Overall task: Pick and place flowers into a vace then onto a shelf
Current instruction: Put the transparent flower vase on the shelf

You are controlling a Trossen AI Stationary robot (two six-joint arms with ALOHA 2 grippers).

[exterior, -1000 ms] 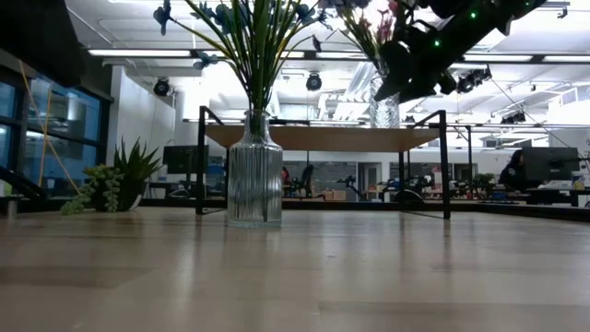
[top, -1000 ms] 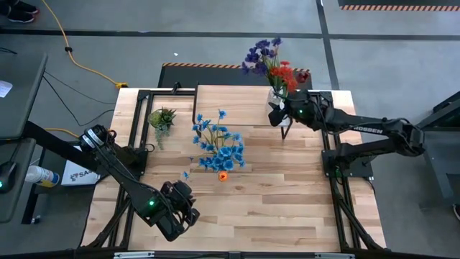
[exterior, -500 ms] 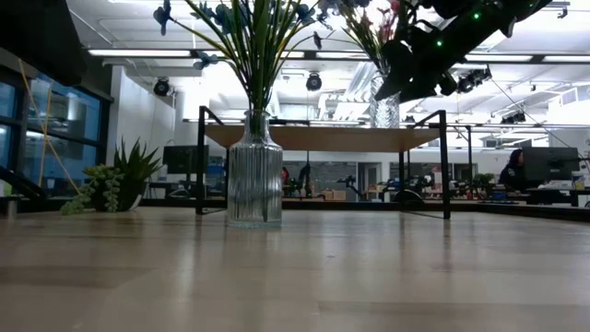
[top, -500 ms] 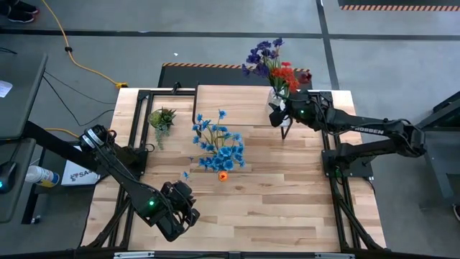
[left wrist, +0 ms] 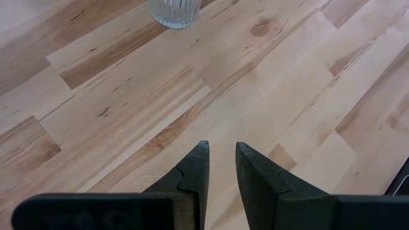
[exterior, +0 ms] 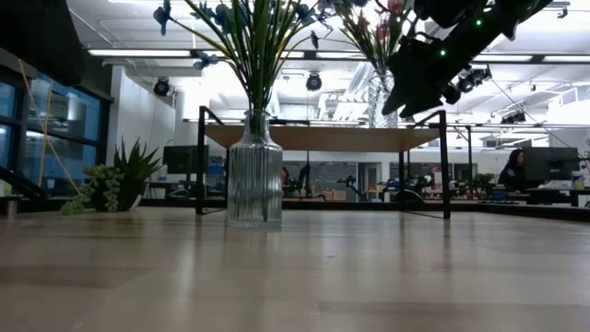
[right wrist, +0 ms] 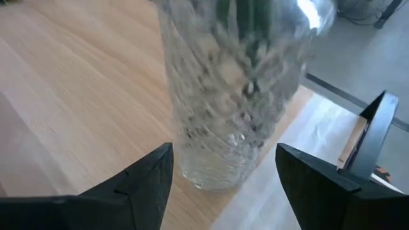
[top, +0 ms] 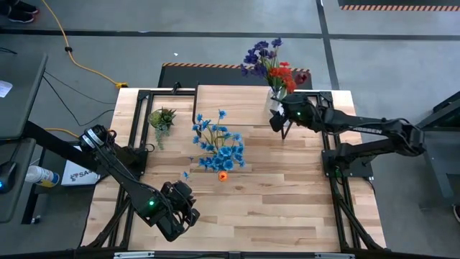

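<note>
Above the table, in the high view, my right gripper point(top: 276, 119) sits at the shelf's point(top: 230, 97) right end, just beside the clear vase point(top: 275, 97) of red and purple flowers point(top: 273, 61) standing on it. My left gripper point(top: 188, 208) waits near the table's point(top: 287, 194) front edge. The blue flowers point(top: 219, 147) stand mid-table.

In the low view, the ribbed vase point(exterior: 255, 171) rests on the tabletop; the other vase point(exterior: 380, 100) stands upon the shelf point(exterior: 313, 136).

In the left wrist view, my 2 fingers point(left wrist: 195, 172) are nearly together, holding nothing.

In the right wrist view, my fingers point(right wrist: 147, 182) are spread wide, apart from the glass.
</note>
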